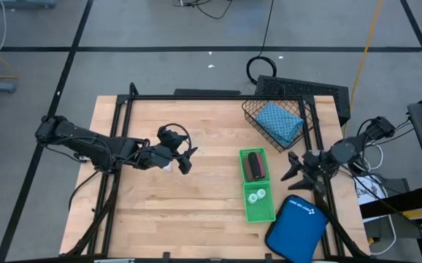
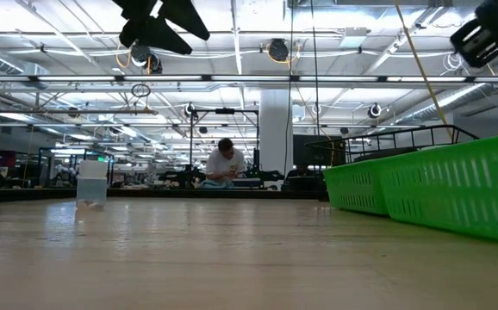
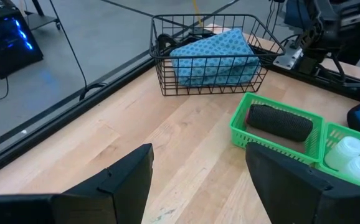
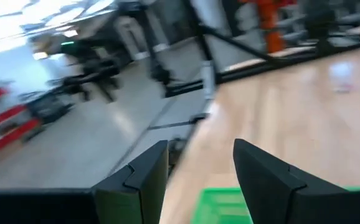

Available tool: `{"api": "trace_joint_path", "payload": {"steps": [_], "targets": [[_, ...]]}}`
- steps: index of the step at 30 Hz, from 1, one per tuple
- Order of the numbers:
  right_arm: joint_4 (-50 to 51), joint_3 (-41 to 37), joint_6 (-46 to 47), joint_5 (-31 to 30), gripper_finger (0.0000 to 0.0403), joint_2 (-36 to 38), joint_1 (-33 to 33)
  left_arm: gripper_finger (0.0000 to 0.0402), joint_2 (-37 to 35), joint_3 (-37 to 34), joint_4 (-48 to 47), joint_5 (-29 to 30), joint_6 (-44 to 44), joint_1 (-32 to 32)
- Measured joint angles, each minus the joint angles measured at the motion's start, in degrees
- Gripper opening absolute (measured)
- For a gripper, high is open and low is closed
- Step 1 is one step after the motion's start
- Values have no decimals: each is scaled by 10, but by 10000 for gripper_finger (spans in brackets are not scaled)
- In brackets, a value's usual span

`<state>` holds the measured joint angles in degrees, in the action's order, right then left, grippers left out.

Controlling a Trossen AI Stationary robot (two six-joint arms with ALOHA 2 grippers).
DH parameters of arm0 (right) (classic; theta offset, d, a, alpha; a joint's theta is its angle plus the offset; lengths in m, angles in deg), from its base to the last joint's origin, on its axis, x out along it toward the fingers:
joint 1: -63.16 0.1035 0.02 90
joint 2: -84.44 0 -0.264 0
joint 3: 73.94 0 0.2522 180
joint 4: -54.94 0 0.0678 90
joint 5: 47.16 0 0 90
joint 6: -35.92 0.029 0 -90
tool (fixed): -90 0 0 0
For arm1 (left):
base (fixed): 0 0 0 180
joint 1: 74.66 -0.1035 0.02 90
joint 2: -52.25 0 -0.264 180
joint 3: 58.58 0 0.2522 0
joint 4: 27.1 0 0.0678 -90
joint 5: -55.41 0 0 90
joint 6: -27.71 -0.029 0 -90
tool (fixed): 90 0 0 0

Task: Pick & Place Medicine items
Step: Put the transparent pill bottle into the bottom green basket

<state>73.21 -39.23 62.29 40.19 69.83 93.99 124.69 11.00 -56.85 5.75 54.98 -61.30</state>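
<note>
Bare surface point(image 1: 196, 197) fills the lower left and centre of the high view, open to any tool. The right is crowded: the wire basket point(image 1: 280, 120) upper right, the green tray point(image 1: 257, 184) below, the blue case point(image 1: 296, 229) lower right

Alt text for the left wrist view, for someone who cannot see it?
The left gripper hangs open over bare wooden table. Ahead, a black wire basket holds the teal pouch; beside it, a green tray holds a black roll and two white bottles.
</note>
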Motion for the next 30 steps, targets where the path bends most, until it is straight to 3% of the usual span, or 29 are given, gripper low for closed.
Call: {"api": "trace_joint_path", "payload": {"steps": [8, 14, 30], "targets": [[-1, 0, -2, 113, 172, 76, 0, 267, 0, 0, 0, 0, 0, 0], [3, 0, -17, 119, 170, 146, 0, 267, 0, 0, 0, 0, 0, 0], [0, 10, -34, 164, 172, 144, 0, 267, 0, 0, 4, -8, 0, 0]]}}
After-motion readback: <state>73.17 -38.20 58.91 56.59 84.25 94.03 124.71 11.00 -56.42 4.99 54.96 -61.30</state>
